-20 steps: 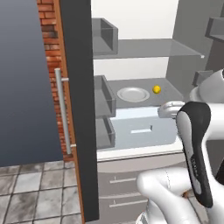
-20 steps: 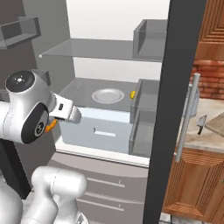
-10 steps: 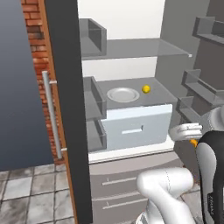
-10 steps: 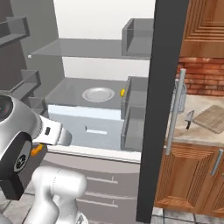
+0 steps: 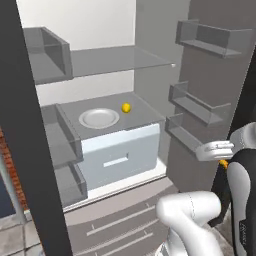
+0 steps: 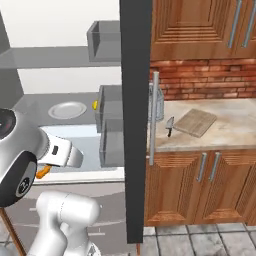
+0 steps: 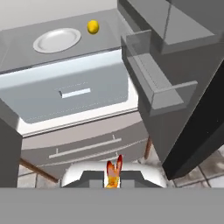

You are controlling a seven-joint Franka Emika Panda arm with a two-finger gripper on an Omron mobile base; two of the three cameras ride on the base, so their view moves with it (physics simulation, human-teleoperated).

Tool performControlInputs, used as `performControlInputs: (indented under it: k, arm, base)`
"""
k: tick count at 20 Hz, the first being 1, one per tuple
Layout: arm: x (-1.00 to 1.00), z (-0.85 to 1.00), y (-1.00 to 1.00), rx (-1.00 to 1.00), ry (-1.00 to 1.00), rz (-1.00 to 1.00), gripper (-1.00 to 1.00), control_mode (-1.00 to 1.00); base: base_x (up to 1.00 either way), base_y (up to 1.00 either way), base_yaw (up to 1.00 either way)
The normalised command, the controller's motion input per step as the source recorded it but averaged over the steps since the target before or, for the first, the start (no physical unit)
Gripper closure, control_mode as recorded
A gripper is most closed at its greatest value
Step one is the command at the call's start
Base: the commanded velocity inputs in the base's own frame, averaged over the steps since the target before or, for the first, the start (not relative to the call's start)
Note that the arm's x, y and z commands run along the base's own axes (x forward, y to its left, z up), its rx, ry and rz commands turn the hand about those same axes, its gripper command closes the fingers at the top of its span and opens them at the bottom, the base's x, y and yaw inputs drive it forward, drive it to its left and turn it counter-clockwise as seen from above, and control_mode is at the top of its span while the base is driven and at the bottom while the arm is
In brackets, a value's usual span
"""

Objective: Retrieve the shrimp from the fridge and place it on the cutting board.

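1. In the hand view, the robot's two-finger gripper [image 7: 113, 180] is clamped nearly shut on the tiny orange-yellow curved shrimp [image 7: 113, 173], outside the open dark grey fridge [image 5: 30, 150].
2. Beyond it, a round white plate [image 7: 57, 39] and a small yellow ball [image 7: 92, 26] sit on the grey glass shelf above the pale drawer.
3. The right base view alone shows the flat light-brown wooden cutting board [image 6: 195, 122] on the beige counter [image 6: 235, 120], a small knife [image 6: 170, 125] just beside it.

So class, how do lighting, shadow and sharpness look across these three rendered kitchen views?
Left base view: flat, even light, plate slightly soft. Right base view: no glare on the fridge door, cutting board crisp enough. Hand view: shrimp between the gripper tips, edges blocky.
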Motion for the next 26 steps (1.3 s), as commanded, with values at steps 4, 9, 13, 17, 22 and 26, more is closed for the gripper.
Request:
performControlInputs:
  k: [4, 9, 13, 17, 22, 26]
  arm:
    - [0.0, 0.0, 0.0, 0.0, 0.0, 0.0, 1.0, 1.0]
    - [0.0, 0.0, 0.0, 0.0, 0.0, 0.0, 1.0, 1.0]
    - [0.0, 0.0, 0.0, 0.0, 0.0, 0.0, 1.0, 1.0]
    - [0.0, 0.0, 0.0, 0.0, 0.0, 0.0, 1.0, 1.0]
    - [0.0, 0.0, 0.0, 0.0, 0.0, 0.0, 1.0, 1.0]
    - [0.0, 0.0, 0.0, 0.0, 0.0, 0.0, 1.0, 1.0]
  base:
    - [-0.53, 0.03, -0.9]
    - [-0.74, 0.15, -0.84]
    - [-0.31, 0.21, -0.96]
    - [0.0, 0.01, -1.0]
    - [0.0, 0.0, -1.0]
    - [0.0, 0.0, -1.0]
